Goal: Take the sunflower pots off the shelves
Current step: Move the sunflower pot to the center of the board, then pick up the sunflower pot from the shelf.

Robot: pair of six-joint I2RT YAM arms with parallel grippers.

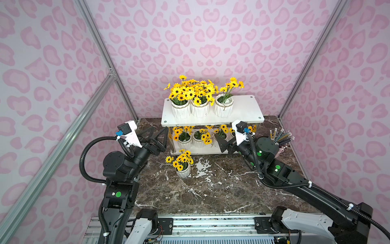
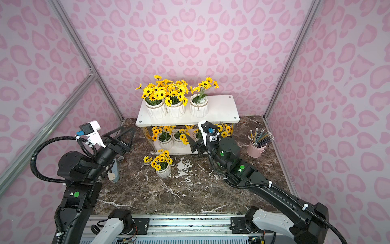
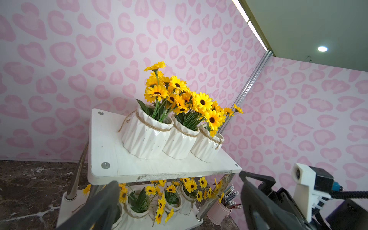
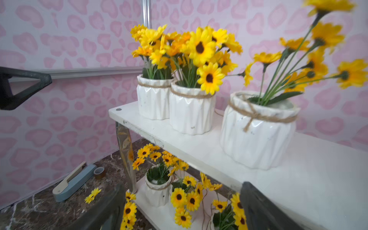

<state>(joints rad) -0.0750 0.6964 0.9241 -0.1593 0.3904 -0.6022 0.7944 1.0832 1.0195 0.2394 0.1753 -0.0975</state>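
So far only one loose pot [image 1: 183,170] stands on the marble table [image 1: 211,190], in front of and between the two grippers, clear of the shelf [image 1: 247,109]. By my judgement the job is barely begun.

Three top pots [image 1: 200,109] sit in a row on the upper board, beyond both grippers. On the lower board, beyond and below the right gripper [image 1: 228,140], I count three lower pots [image 1: 184,141] plainly. There is probably a fourth behind that gripper's camera, though flowers and the arm hide too much to be sure. That leaves six or seven to lift off the one two-board shelf.

The right gripper stands wide and empty, its fingers in front of the shelf at about the height of the upper board. The left gripper [image 1: 159,135] is likewise spread wide, holding nothing, just beside the end of the shelf nearest it.

One pink bucket of pencils [image 2: 256,149] stands on the outer side of the right arm and is not part of the job.
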